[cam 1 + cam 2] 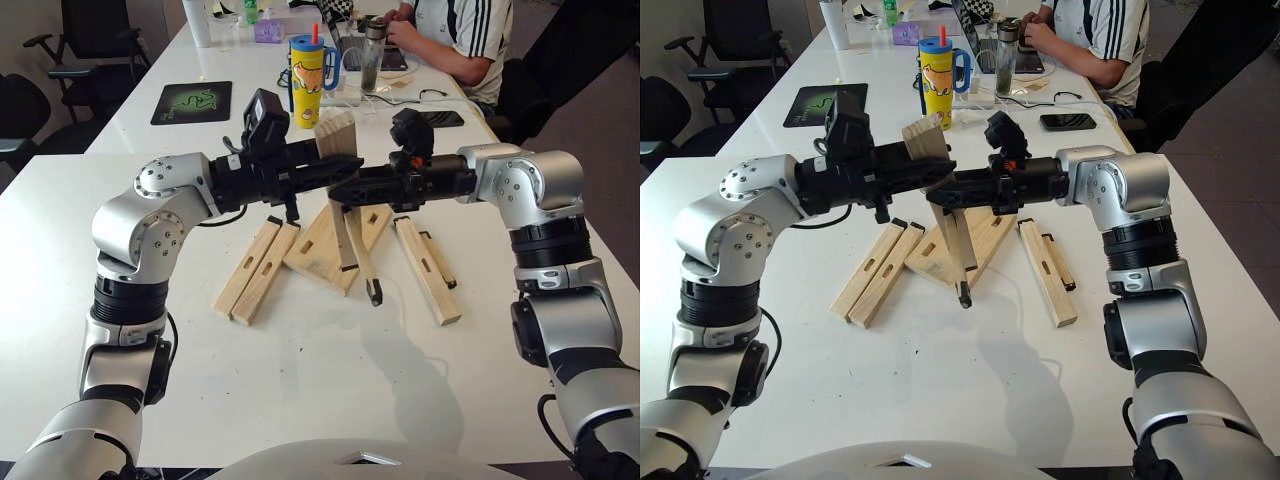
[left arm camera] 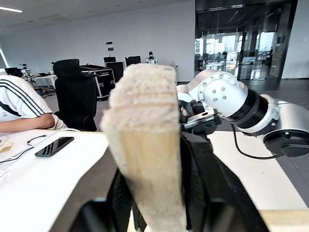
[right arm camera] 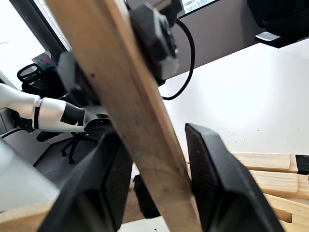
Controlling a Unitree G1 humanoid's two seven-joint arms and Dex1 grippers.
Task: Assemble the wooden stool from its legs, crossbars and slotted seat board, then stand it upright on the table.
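The jaws of my left gripper [image 1: 338, 163] pinch a leg just above the slotted seat board [image 1: 315, 252], while my right gripper [image 1: 347, 190] clamps the same leg [image 3: 142, 130] slanting down across that board, with spare legs [image 1: 255, 270] lying flat on either side.

Tan and black over my white table [image 1: 250, 400]
I see a tan block [image 1: 335, 132] and slat [image 1: 956, 250], black left gripper [image 1: 340, 160] and right gripper [image 1: 345, 190], a yellow cup [image 1: 308, 85] with blue handle, a black mat [image 1: 192, 102] patterned green.

Pale stool parts [image 1: 256, 270], unassembled (two aloft)
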